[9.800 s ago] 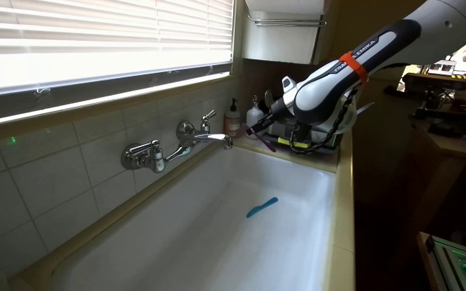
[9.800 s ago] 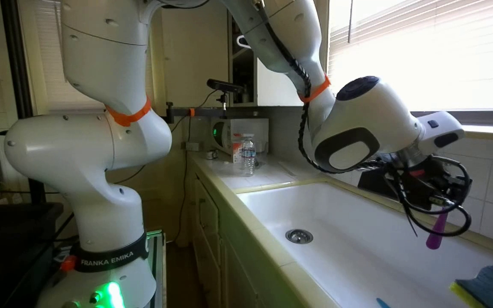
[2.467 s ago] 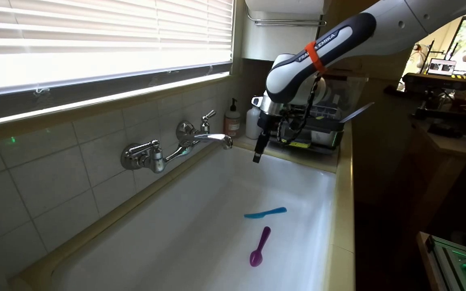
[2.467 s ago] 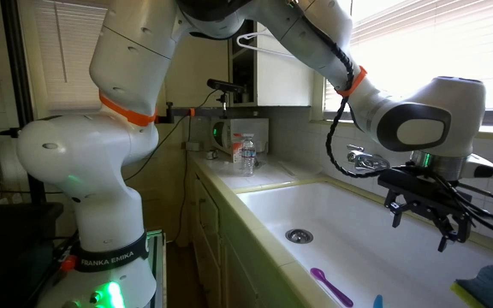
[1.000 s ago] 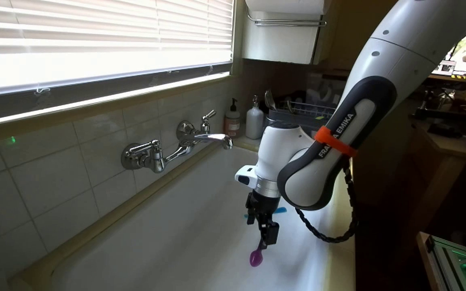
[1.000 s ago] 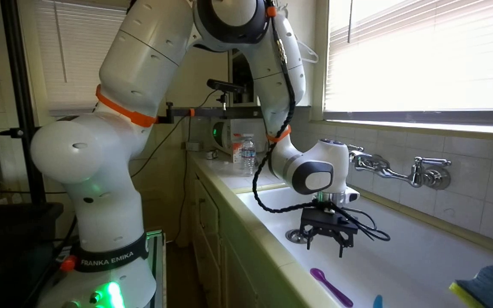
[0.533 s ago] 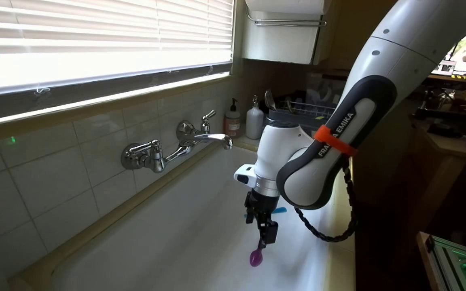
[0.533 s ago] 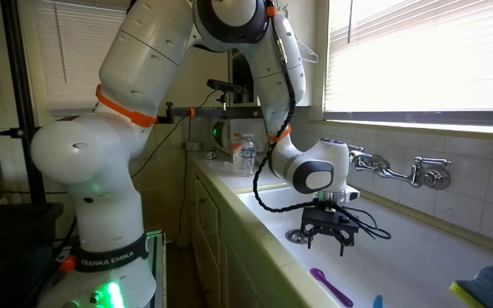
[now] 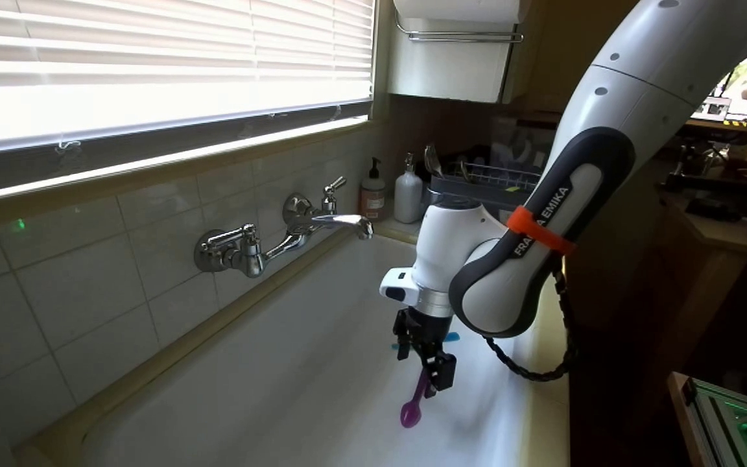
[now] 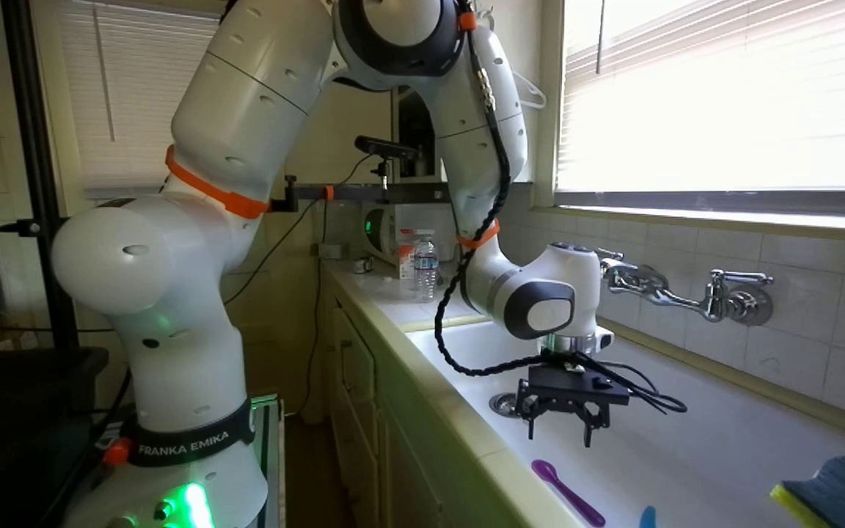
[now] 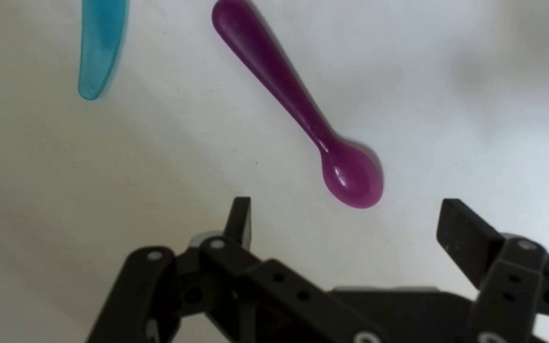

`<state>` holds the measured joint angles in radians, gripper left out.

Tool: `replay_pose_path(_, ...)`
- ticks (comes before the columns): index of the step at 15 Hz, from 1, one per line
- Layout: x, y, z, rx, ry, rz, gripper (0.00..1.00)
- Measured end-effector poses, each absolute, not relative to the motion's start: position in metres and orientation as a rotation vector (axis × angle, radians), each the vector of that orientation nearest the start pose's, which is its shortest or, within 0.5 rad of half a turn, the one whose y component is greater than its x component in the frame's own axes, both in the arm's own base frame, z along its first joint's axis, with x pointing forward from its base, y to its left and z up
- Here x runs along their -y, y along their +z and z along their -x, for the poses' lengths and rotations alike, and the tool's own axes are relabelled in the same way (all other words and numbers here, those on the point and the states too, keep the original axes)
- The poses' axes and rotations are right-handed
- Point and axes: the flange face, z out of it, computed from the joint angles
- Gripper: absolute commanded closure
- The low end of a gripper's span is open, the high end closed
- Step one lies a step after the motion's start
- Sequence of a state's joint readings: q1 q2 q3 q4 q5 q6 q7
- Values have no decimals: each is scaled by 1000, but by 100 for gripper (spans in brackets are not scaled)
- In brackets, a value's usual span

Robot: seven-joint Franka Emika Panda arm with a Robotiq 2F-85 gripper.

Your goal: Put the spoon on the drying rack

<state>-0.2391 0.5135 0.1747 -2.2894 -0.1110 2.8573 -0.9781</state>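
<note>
Hanging with its jaws spread wide and nothing gripped, the Robotiq gripper (image 10: 559, 434) looks ready to line up for the pick. In the wrist view the purple plastic spoon (image 11: 296, 102) lies below it on the floor of the white sink basin (image 9: 296, 389), its bowl just ahead of the fingers (image 11: 467, 243) and roughly midway between them, its handle slanting farther out. Ease the gripper forward until it straddles the handle's middle, and turn the wrist a little so both pads meet it squarely; the rounded bowl would probably slip. Come down softly, as that floor likely won't yield. Ahead, off to the side the handle leans, lies the turquoise plastic knife (image 11: 102, 43); keep the tips clear of it. Well beyond the gripper stands the dark grey wire dish rack (image 9: 484, 190), so lift above the basin's rim before travelling.
</note>
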Motion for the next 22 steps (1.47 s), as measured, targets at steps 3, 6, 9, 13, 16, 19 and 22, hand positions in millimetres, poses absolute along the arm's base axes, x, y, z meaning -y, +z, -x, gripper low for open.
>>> replay_pose_path(3, 32, 131, -525, 1574, -111, 2702, 0)
replay_pose_path(6, 40, 126, -522, 1652, -78, 2654, 0)
replay_pose_path(9, 47, 121, -522, 1722, -56, 2621, 0)
replay_pose_path(13, 53, 114, -528, 1771, -46, 2599, 0)
replay_pose_path(16, 51, 109, -533, 1808, -47, 2567, 0)
replay_pose_path(19, 39, 106, -535, 1862, -41, 2505, 0)
replay_pose_path(22, 26, 104, -535, 1894, -28, 2457, 0)
